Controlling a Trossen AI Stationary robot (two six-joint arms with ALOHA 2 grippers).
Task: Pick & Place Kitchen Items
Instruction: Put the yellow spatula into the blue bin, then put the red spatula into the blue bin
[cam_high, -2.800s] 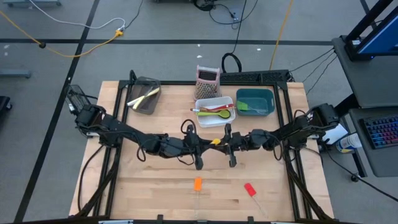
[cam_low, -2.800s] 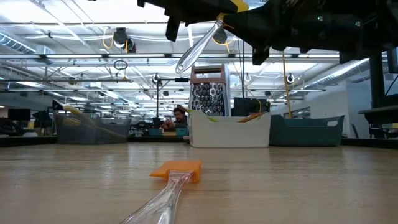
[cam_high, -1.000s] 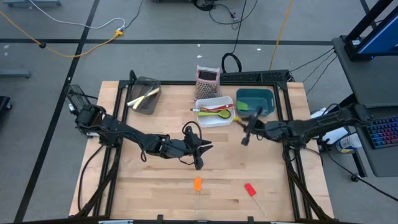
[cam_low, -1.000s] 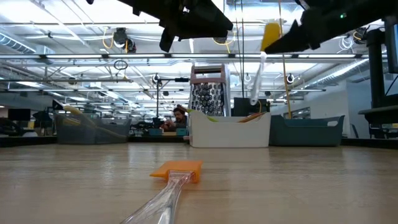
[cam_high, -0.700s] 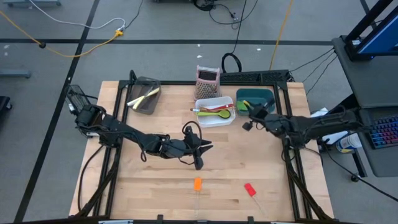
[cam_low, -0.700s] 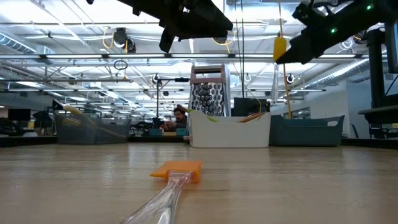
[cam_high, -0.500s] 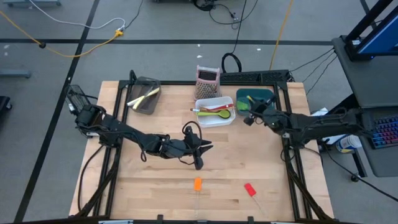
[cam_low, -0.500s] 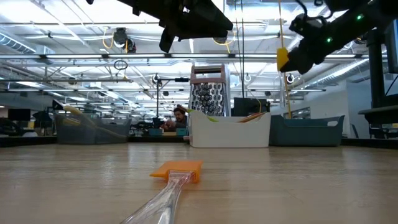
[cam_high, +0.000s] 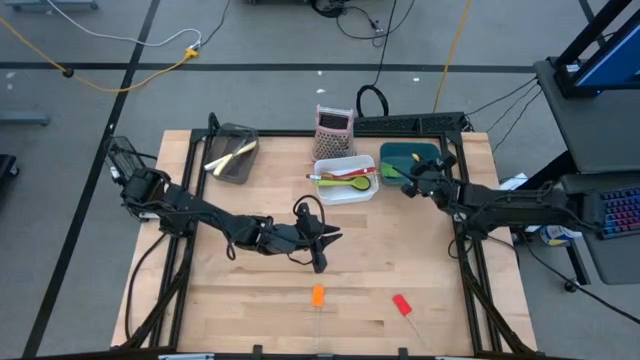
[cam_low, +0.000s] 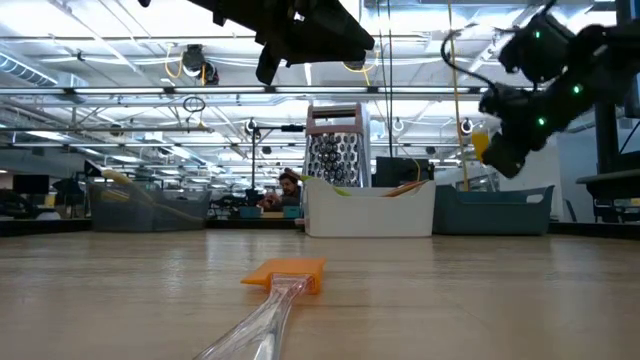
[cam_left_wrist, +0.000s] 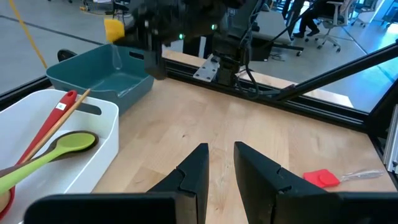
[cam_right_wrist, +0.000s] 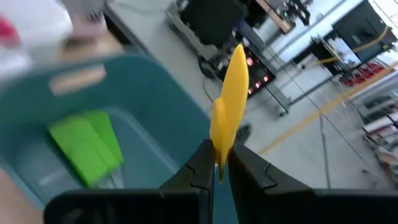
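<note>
Room: open lab hall behind the wooden table, ceiling lights and benches visible, 1 seated person far back.
Right gripper: hovered over the teal bin, jaws clamped on the yellow spatula, head pointing up past the fingers.
Left gripper: parked mid-table, above the surface, jaws slightly apart, nothing between them.
Teal bin contents: 1 green spatula lying inside.
White bin: held 1 green spoon, 1 red spoon and 1 wooden handle; anything underneath not readable.
Mesh bin: pale slim utensils inside, looked like 2, count not certain.
Grater: upright behind the white bin, untouched.
Left on table: 1 orange spatula near the front edge centre, 1 red spatula well to its right.
Progress: judged well past halfway; most items already binned, 1 in the grip over its bin, 2 loose.
Remaining: release yellow into teal, then orange and red, probably same bin as the other spatulas.
Risk: clear handles hard to see against wood, grasp could slip.
</note>
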